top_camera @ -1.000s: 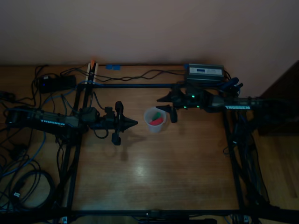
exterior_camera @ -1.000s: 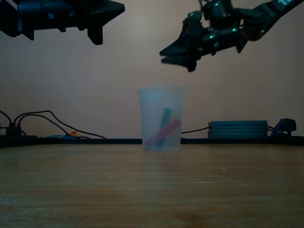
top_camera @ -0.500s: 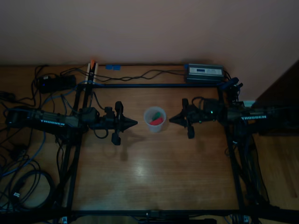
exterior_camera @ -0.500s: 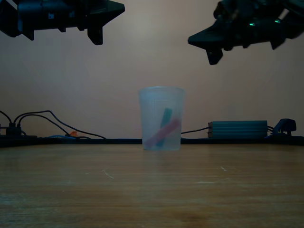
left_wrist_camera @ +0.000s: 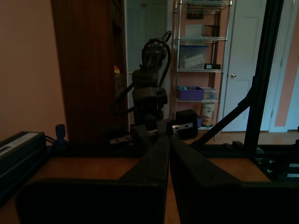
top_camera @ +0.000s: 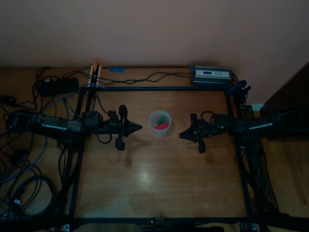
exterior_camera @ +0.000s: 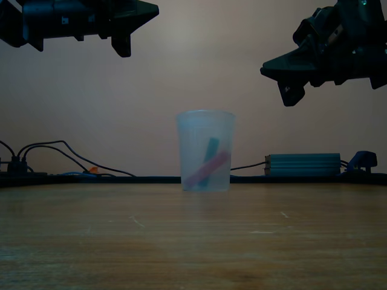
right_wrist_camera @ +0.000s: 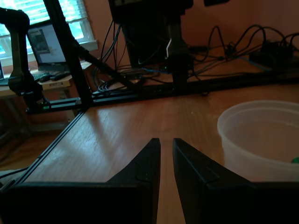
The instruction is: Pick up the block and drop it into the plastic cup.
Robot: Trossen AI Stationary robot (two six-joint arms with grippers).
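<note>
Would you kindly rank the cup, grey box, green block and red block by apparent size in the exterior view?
1. the cup
2. the grey box, though farther back
3. the red block and the green block, which look alike

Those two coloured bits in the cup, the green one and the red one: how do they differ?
Colour: the block is green and the red block is red. Length: through the wall of the plastic cup, the red block looks longer than the green one. Pose: the green block leans steeply, while the red block lies at a flatter slant. Both sit inside the cup, with no gripper touching them.
</note>
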